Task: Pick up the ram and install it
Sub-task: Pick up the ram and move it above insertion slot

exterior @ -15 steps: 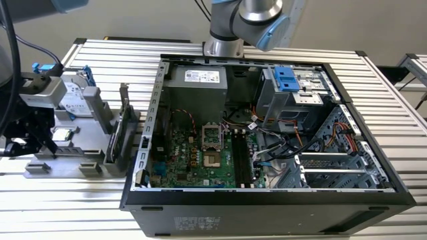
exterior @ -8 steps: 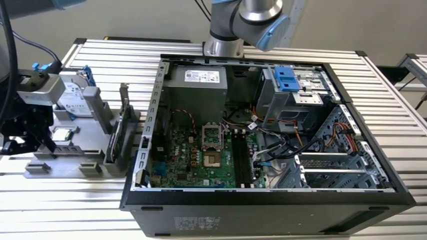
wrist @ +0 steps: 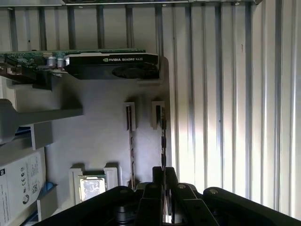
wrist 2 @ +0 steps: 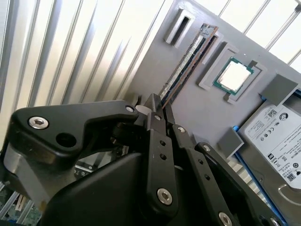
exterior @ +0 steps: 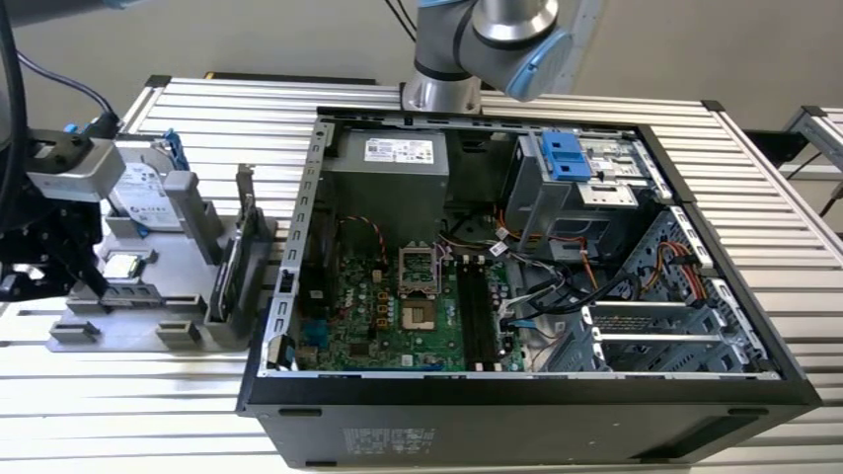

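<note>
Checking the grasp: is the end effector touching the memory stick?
Touching: both wrist views show the end effector clamped on the memory stick, no gap.

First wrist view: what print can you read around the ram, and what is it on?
On the graphics card: white maker-and-model lettering on the black shroud; legible, not quoted here.
On the hard drive: white label, symbols and fine print, too small to read.
On the ram: no print I can make out.

It looked like a robotics lab or assembly workshop: a robot arm (exterior: 488, 39) stood over a slatted aluminium bench (exterior: 757, 197) carrying an opened computer case (exterior: 527, 425) and a grey parts fixture (exterior: 145, 318).
</note>
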Controlling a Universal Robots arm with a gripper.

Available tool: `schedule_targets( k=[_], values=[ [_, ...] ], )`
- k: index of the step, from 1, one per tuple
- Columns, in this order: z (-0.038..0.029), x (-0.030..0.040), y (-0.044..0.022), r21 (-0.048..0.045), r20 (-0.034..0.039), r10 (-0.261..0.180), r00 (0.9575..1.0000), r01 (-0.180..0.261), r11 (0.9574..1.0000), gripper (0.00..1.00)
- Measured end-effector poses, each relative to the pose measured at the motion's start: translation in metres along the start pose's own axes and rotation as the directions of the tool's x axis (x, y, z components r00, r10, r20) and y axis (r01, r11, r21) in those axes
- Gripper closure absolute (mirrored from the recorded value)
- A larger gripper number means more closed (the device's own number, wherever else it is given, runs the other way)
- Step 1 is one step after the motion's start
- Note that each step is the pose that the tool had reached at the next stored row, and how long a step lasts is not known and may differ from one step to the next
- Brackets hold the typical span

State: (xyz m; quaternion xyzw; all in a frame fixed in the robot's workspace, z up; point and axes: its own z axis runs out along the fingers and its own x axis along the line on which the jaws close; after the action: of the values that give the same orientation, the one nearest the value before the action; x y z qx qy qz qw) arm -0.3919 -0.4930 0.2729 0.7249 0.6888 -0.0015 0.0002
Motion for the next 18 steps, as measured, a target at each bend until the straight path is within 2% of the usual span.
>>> schedule_targets(
  k=[18],
  values=[
    [-0.022, 0.0, -0.0001, 0.0001, 0.0001, 0.0, 1.0, 0.0, 1.0, 1.0]
  ],
)
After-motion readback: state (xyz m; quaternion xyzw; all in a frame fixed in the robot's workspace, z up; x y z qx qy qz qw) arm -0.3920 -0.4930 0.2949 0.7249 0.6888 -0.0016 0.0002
